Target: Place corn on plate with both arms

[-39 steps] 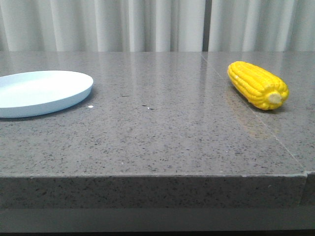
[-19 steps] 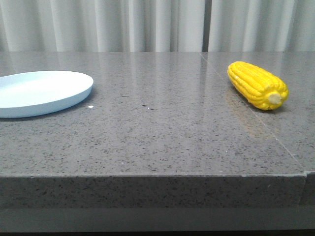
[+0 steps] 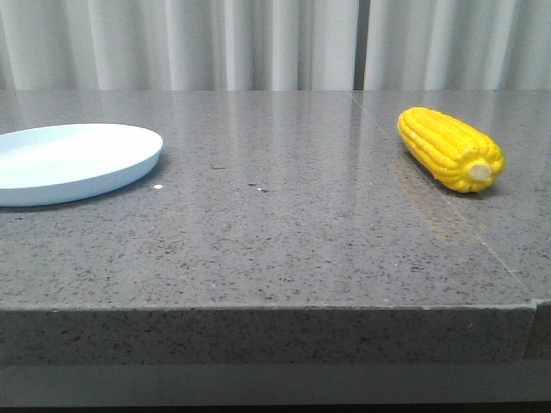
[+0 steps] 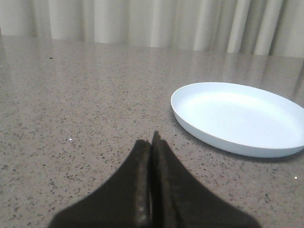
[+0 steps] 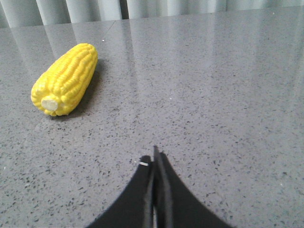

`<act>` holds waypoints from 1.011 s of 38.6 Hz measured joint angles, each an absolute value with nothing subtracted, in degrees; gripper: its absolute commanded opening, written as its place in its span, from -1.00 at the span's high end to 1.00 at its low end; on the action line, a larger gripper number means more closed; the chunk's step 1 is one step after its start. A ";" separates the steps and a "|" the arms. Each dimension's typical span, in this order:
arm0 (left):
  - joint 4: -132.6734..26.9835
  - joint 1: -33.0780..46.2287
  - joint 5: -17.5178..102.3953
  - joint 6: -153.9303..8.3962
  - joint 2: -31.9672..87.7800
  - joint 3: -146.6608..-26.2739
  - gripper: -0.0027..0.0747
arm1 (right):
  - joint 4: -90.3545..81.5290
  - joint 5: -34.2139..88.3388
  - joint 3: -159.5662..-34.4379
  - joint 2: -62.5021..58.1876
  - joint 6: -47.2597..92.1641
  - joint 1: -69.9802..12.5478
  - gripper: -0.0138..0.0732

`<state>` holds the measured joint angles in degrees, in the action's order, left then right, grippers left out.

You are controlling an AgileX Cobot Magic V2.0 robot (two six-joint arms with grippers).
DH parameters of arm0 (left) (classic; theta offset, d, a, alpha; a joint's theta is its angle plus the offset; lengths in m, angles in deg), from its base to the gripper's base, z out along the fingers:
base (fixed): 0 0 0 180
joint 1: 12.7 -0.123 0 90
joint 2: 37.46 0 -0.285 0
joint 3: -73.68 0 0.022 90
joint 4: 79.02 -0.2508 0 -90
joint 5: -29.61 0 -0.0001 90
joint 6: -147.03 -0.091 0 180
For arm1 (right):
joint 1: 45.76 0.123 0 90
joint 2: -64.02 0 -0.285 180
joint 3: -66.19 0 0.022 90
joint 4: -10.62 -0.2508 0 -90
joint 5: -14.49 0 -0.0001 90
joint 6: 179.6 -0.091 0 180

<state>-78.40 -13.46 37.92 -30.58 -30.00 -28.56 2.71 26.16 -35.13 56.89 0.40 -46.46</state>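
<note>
While both grippers stay off objects, corn lies on grey table at right, plate well apart at left. Left gripper pressed together; right gripper likewise. No legible writing.

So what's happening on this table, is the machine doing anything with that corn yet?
Not yet. The corn lies on its side on the right of the grey stone table, untouched, and the pale blue plate sits empty on the left. The two are well apart. The left claw is closed, near the plate, and the right claw is closed, some way from the corn. Neither holds anything, so the job of putting the corn on the plate hasn't started.
</note>
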 measured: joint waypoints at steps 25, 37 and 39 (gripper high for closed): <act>-87.46 -13.46 36.91 -30.58 -22.63 -47.64 0.98 | 2.71 33.42 -57.54 50.71 0.40 -46.46 0.81; -88.73 -13.46 42.68 -30.58 -7.42 -55.88 0.98 | 2.71 33.81 -69.17 32.63 0.40 -46.46 0.81; -88.73 -13.46 42.68 -30.58 -7.31 -55.88 0.98 | 2.71 33.81 -69.30 31.98 0.40 -46.46 0.79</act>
<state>-88.73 -13.46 42.68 -30.58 -7.31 -55.88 2.71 33.81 -69.30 31.98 0.40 -46.46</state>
